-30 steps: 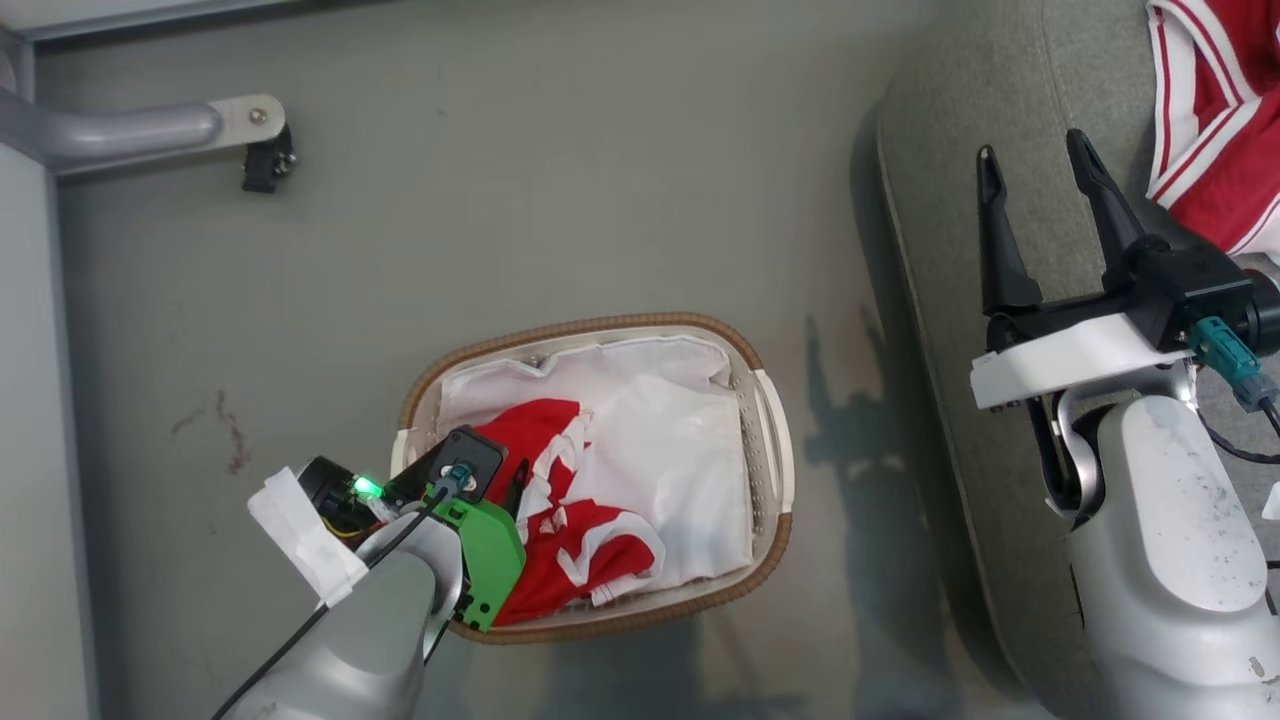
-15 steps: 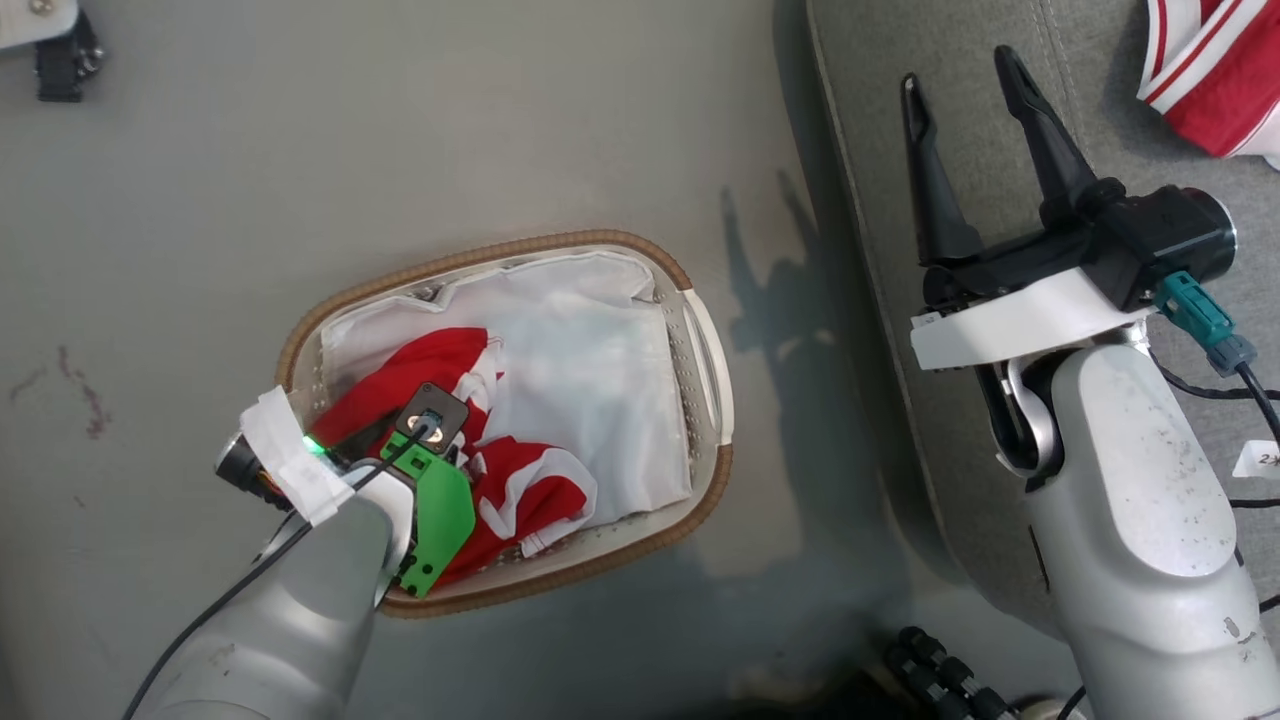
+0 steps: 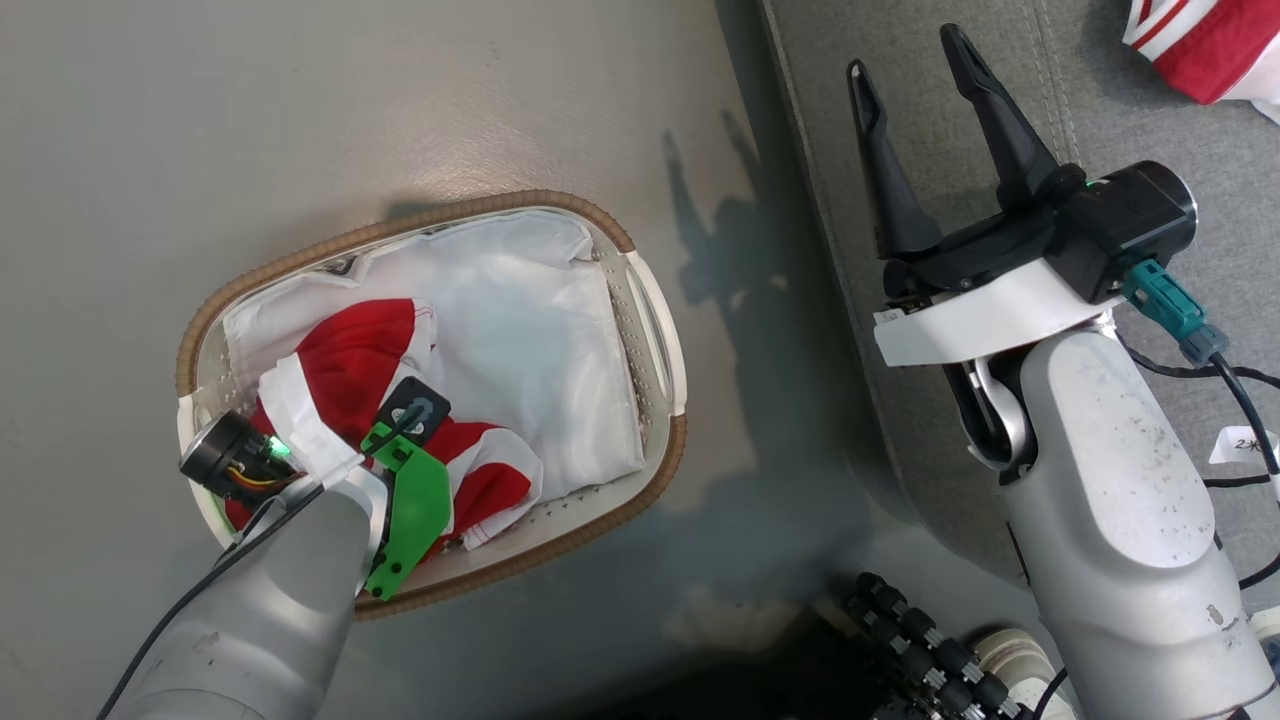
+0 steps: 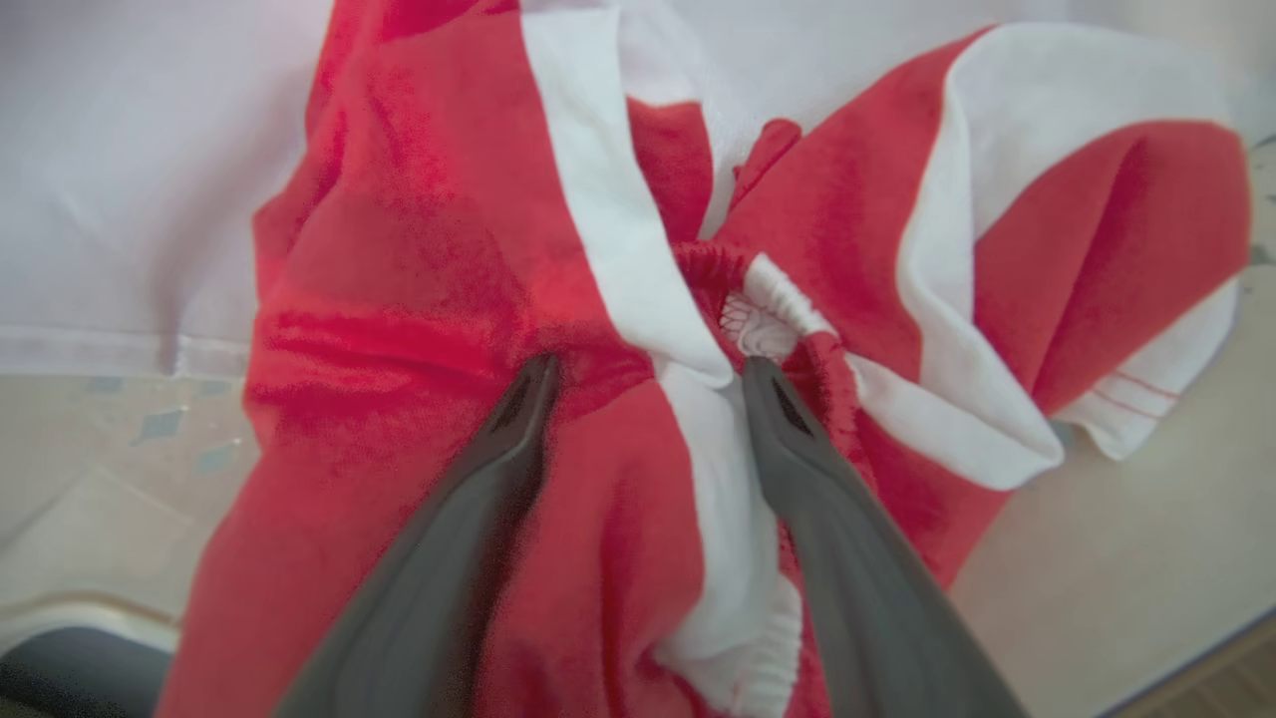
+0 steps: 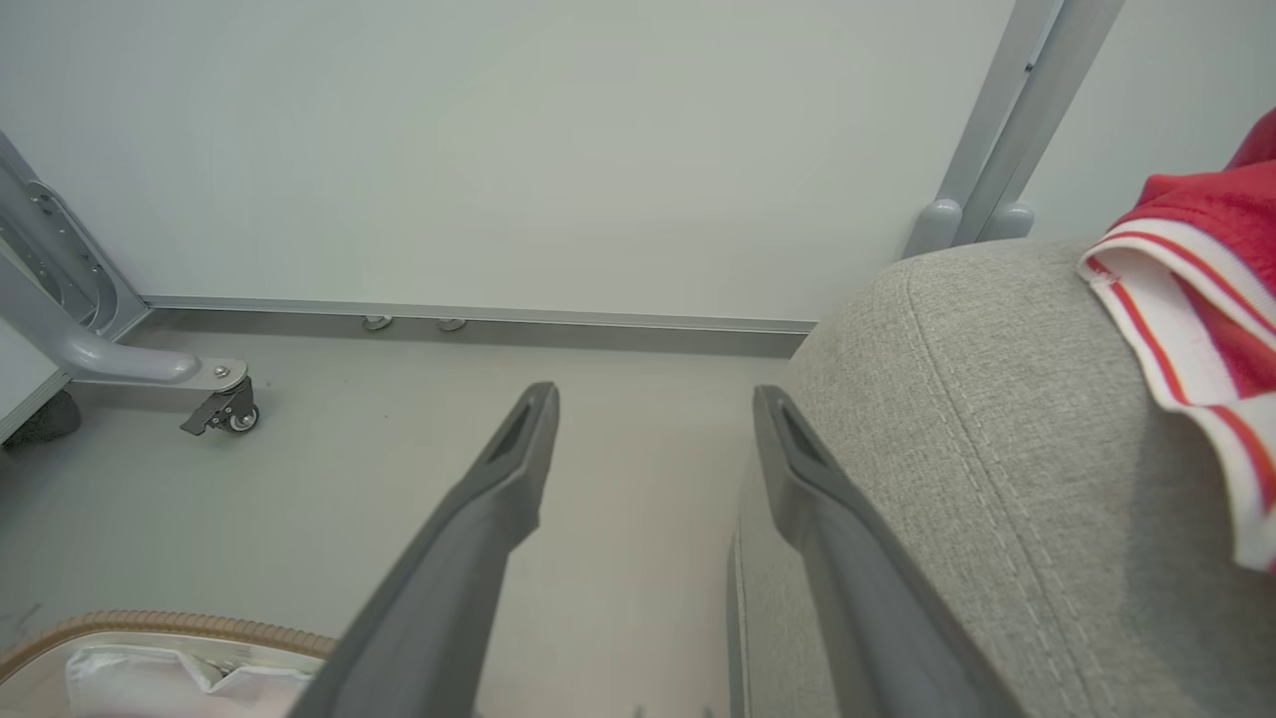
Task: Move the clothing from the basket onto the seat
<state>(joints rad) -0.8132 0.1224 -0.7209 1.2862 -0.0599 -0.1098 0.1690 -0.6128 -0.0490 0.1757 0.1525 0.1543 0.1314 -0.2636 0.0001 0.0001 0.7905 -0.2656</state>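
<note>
Your left gripper [image 4: 650, 367] has sunk into the basket [image 3: 668, 340], fingers spread astride a fold of the red clothing [image 4: 399, 299], seemingly to pinch it; your right gripper [image 3: 904, 50] waits wide, empty, above the seat [image 3: 1100, 110].

Basket [image 3: 500, 197]: brown woven rim, white wall and handles, plain white liner [image 3: 530, 320]. Garment in the basket [image 3: 355, 350]: saturated red crossed by broad white stripes, with white gathered trim. Garment on the seat [image 3: 1205, 65]: the same red, edged in white trim that carries thin red lines. Seat [image 3: 1110, 110]: mid-grey woven fabric with paler stitched seams. Floor [image 3: 300, 100]: flat, pale grey. Left tool [image 4: 650, 367]: dark grey fingers, with a bright green bracket [image 3: 412, 510] and a white wrap [image 3: 305, 420] on its wrist. Right tool [image 3: 903, 48]: black fingers on a white plate [image 3: 985, 320], beside a teal plug [image 3: 1160, 295]. Right forearm [image 3: 1110, 500]: silver-grey, flecked with small dark specks.
</note>
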